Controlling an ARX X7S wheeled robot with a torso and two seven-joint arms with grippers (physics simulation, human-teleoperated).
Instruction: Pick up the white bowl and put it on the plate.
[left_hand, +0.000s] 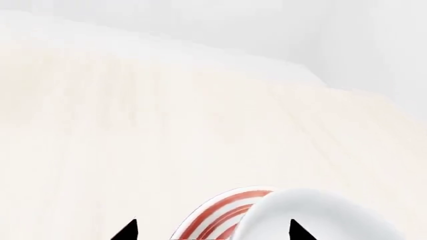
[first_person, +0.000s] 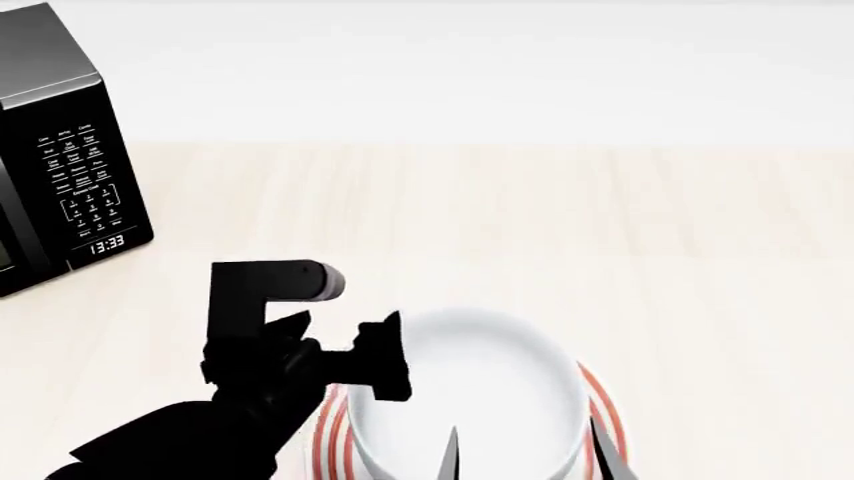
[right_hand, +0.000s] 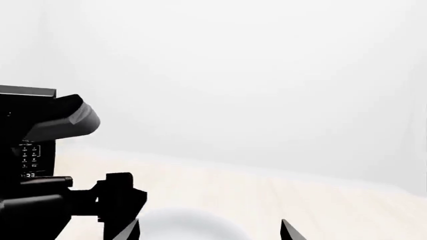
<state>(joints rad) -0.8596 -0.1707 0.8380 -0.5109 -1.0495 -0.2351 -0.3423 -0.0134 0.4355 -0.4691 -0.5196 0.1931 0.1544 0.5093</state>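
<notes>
The white bowl (first_person: 467, 395) sits on the plate (first_person: 603, 405) in the head view, low in the middle of the picture, and it covers most of the plate, so only red-ringed slivers show at the bowl's two sides. The left gripper (first_person: 340, 345) is at the bowl's left rim, with its black body over the pale wooden table (first_person: 534, 220); its fingers seem to stand apart, one outside the rim and one at it, but I cannot tell whether they press the rim. Two thin dark fingertips of the right gripper (first_person: 523, 452) rise from the lower edge, clearly apart, over the right half of the bowl. A black microwave (first_person: 60, 150) with a keypad and a lit clock stands on the far left of the table, well apart from the plate. In the left wrist view the two black fingertips (left_hand: 127, 231) are spread wide; the bowl (left_hand: 320, 215) lies by one tip and the plate's red rings (left_hand: 217, 212) show between the tips. In the right wrist view the fingertips (right_hand: 288, 231) are also apart, with the bowl's rim (right_hand: 183, 222) between them, and the left gripper (right_hand: 113, 200) and the microwave (right_hand: 23, 145) are at one side.
</notes>
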